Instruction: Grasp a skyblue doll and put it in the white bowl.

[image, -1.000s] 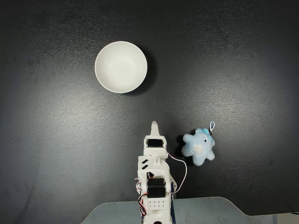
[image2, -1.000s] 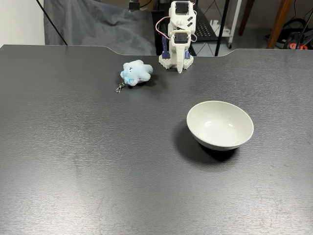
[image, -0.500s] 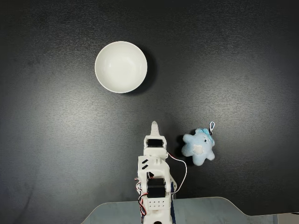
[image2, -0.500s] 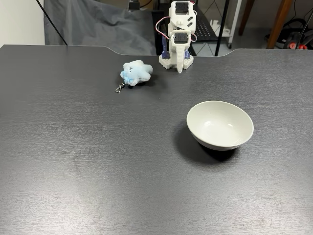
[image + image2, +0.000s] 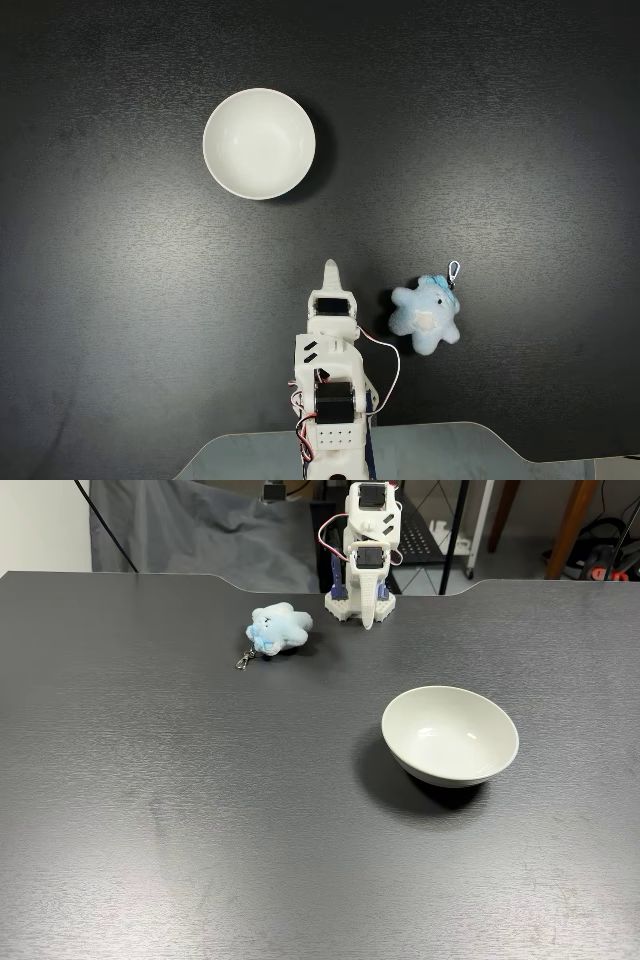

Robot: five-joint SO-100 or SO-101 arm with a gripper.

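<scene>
**Skyblue doll lies on the table beside the folded arm, bowl well apart**

Skyblue doll and bowl both rest on the dark table (image 5: 520, 120), which is the largest thing in both fixed views. The white robot arm (image 5: 330, 380) sits folded at the bottom centre of a fixed view and at the top centre of the other (image 5: 365, 550). Its gripper (image 5: 330, 270) points toward the frame's middle, tips partly open with nothing between them. The white bowl (image 5: 259, 143) stands upright in the upper left of a fixed view, and right of centre in the other (image 5: 450, 735). The skyblue doll (image 5: 425, 315) lies just right of the arm in the lower right, apart from the gripper; in the other fixed view it lies upper left of centre (image 5: 279, 628). Its keyring clasp (image 5: 453, 270) sticks out toward the upper right.
</scene>
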